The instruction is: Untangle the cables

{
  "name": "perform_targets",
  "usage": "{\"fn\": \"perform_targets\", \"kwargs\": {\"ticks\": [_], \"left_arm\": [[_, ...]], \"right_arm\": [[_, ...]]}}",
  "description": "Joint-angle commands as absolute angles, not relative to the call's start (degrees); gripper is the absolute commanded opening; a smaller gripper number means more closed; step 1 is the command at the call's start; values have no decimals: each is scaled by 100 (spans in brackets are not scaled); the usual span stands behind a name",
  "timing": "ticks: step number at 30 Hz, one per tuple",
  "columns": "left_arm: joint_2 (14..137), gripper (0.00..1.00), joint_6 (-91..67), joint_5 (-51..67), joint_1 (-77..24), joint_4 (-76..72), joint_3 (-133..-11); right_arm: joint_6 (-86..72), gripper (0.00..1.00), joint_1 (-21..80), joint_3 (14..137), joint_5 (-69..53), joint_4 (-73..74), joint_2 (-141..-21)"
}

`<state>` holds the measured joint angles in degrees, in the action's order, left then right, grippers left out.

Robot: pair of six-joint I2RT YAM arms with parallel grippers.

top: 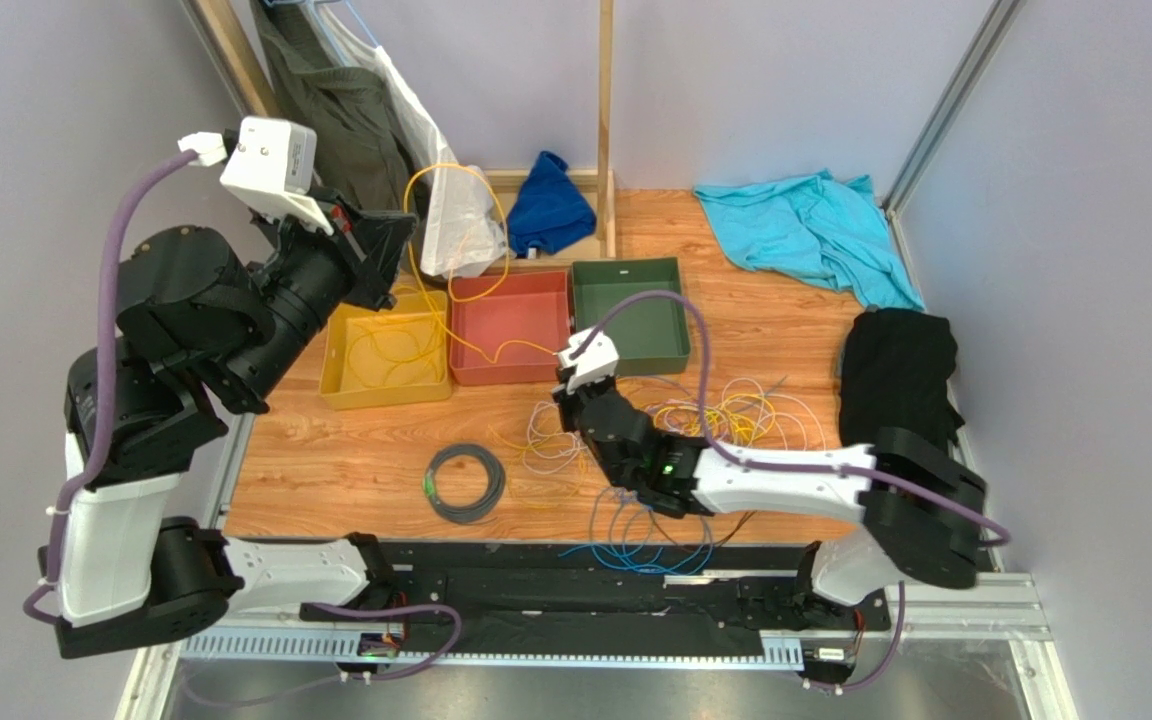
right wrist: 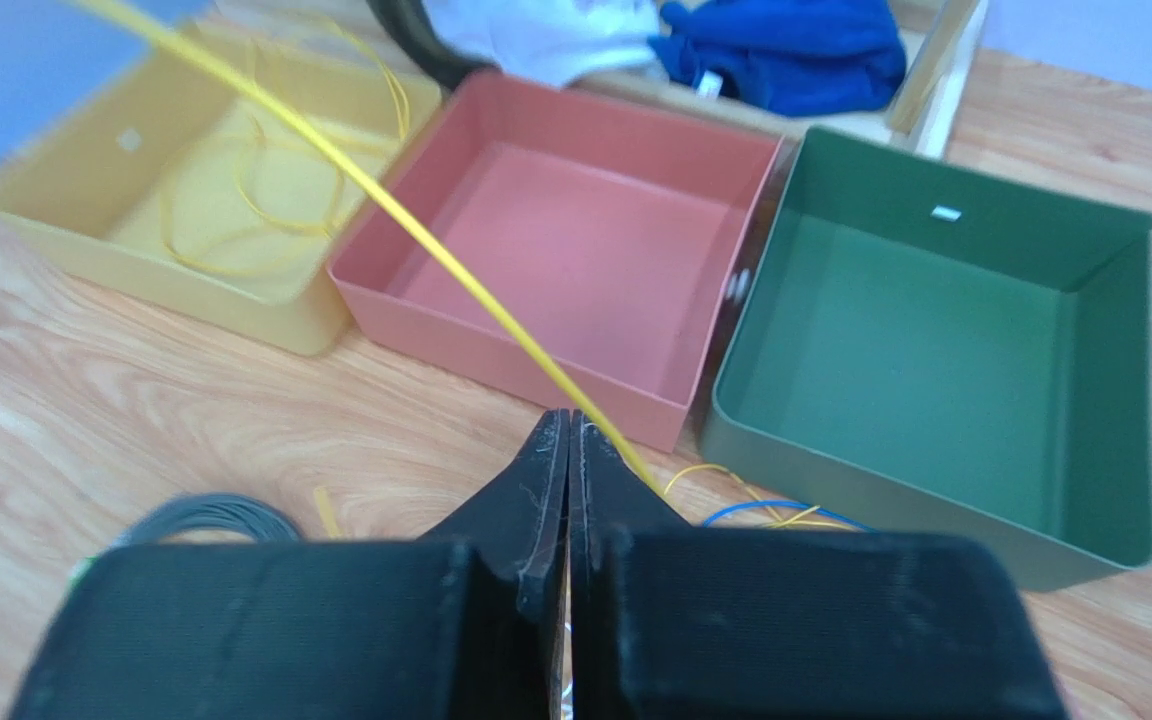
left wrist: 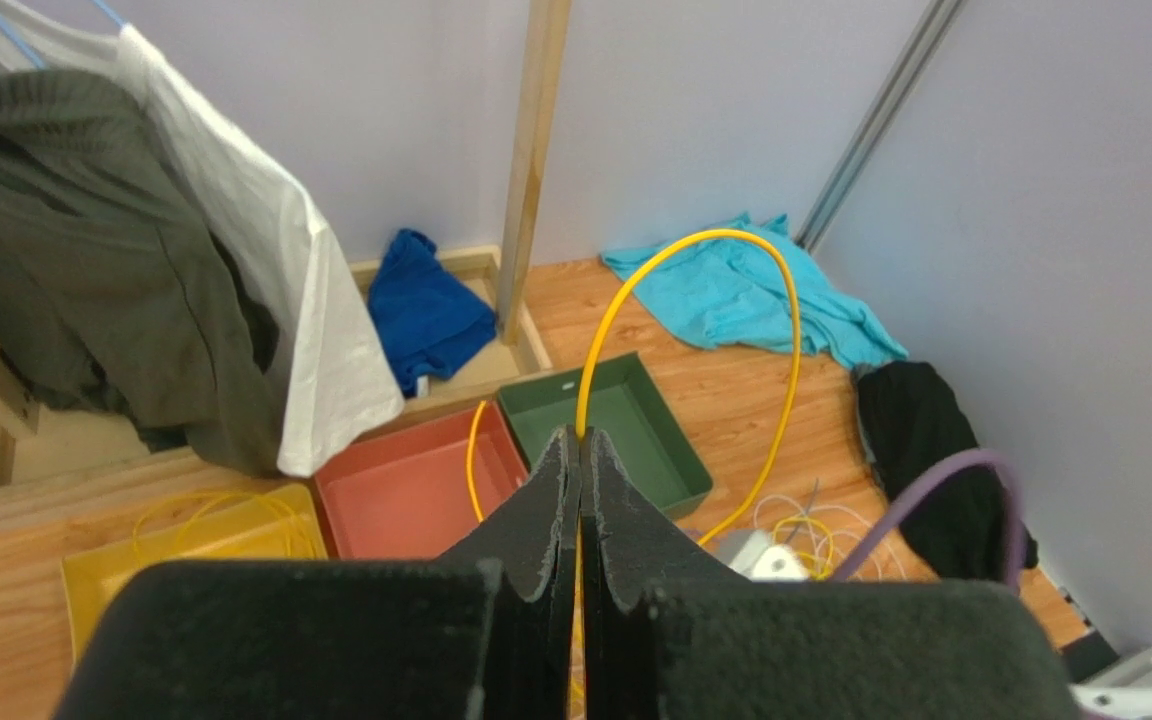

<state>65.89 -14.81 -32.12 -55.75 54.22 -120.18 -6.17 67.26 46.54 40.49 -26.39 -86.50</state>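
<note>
While the left arm stood raised over the far-left side of the wooden table, the left gripper had its jaws pressed together on a yellow cable. That cable came out from between the fingertips, rose in a tall arch and looped back down over the red tray. Lower down, near the middle of the table, the right gripper was also fully closed, its tips pointing at the near wall of the red tray. A taut yellow strand ran diagonally over the red tray's near-left corner and passed right against those tips; whether it was pinched between them could not be told. More thin yellow loops lay inside the yellow tray, the leftmost of the three. The main tangle of cables, yellow, white and blue, sprawled on the table around the right arm. A black coil with a green tag lay apart, in front of the trays.
</note>
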Motion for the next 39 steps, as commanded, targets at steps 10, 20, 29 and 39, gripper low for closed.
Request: {"fn": "perform_targets", "kwargs": {"ticks": [10, 20, 29, 39], "left_arm": [[5230, 0, -2408, -3173, -5581, 4465, -8852], [5431, 0, -2610, -2453, -5581, 4272, -7875], [5573, 0, -2795, -2408, -5581, 3964, -7329], [6169, 0, -2233, -2479, -5572, 5044, -9665]], "right_arm": [[-1072, 0, 6750, 4675, 3525, -92, -5257], [-1705, 41, 6750, 4309, 2883, 1257, -4449], [-2293, 64, 6767, 3122, 2067, 1328, -4096], [-2531, 57, 7241, 2144, 1582, -235, -4736]]}}
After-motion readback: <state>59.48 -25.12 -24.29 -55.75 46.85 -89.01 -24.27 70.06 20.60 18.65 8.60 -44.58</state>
